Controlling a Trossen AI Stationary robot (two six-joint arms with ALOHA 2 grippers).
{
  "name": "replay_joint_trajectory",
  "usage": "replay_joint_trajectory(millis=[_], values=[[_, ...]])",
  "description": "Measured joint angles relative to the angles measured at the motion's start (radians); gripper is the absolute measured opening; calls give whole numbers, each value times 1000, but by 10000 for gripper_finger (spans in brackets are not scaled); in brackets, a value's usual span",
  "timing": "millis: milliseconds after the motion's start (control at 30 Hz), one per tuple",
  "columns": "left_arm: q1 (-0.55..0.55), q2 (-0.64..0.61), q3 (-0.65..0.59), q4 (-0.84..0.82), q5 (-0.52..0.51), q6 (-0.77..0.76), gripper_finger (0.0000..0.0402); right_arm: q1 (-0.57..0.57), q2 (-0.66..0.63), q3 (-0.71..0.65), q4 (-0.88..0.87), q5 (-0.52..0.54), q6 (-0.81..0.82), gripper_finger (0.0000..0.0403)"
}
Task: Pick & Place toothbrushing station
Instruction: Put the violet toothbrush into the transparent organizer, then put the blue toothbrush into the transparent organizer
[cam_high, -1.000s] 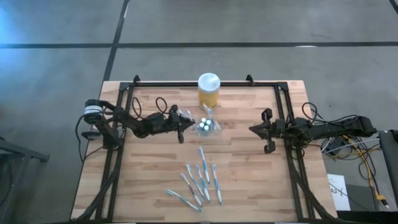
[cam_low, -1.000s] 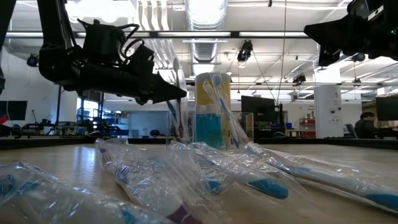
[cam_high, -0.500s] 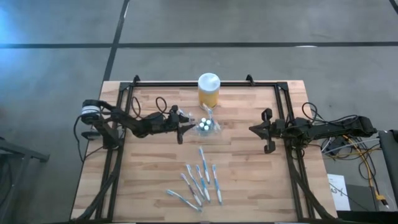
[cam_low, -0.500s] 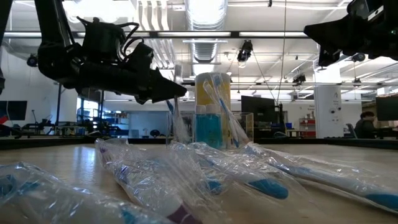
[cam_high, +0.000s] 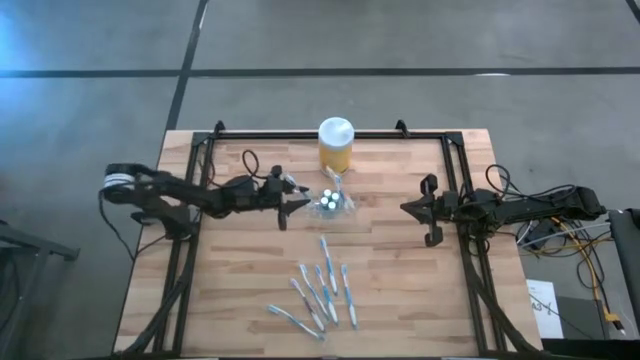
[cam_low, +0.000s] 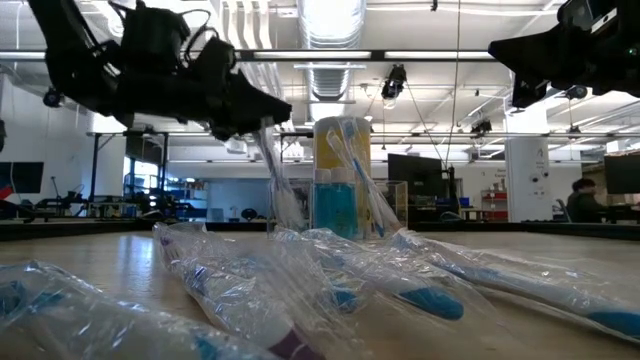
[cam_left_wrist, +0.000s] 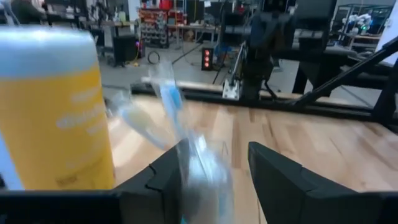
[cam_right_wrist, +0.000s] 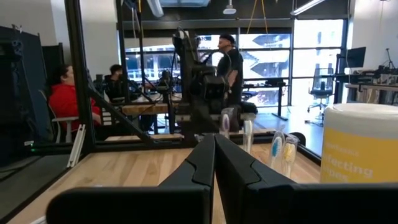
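Toothbrushes (cam_high: 322, 288) in clear wrappers lie fanned on the near half of the wooden worktop (cam_high: 400, 290), loose stock waiting to be stood up in the clear plastic holder (cam_high: 331, 203), which sits mid-worktop just in front of a yellow jar (cam_high: 335, 146) with a white lid. Several brushes already stand upright in the holder, heads up, as the low view shows. The left gripper (cam_high: 297, 203) hovers just beside the holder, its fingers parted with a wrapped brush (cam_left_wrist: 180, 124) showing in the gap between them, leaning toward the holder; whether the fingers touch it cannot be told, and this looks like the point of letting a brush go. The right gripper (cam_high: 408, 208) waits well apart at the worktop's right side, fingers pressed together and empty, apparently kept clear of the working arm.
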Motion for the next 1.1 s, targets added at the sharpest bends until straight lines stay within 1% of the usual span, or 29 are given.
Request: replay_joint_trajectory(millis=[167, 400, 467, 567, 667, 733, 800, 867, 933, 1100], values=[[0, -195, 0, -147, -2, 61, 170, 0, 0, 0, -2, 0, 0, 8], [0, -545, 0, -371, -44, 95, 170, 0, 0, 0, -3, 0, 0, 8], [0, -651, 0, -468, -46, 99, 170, 0, 0, 0, -3, 0, 0, 8], [0, -807, 0, -673, -58, 98, 164, 0, 0, 0, -4, 0, 3, 8], [-1, -929, 0, -880, -114, 97, 137, 0, 0, 0, -17, 0, 2, 8], [0, -986, -2, -974, -129, 98, 104, 0, 0, 0, -29, 0, 2, 8], [0, -1030, -14, -1011, -115, 102, 62, 0, 0, 0, -28, 0, 2, 8], [0, -1069, -40, -1018, -47, 119, 20, 0, 0, 0, -26, 0, 3, 8], [0, -1103, -67, -1016, 15, 140, 9, 0, 0, 0, -26, 0, 3, 8], [0, -1187, -149, -1022, 49, 122, 4, 0, 0, 0, -26, 0, 7, 8]])
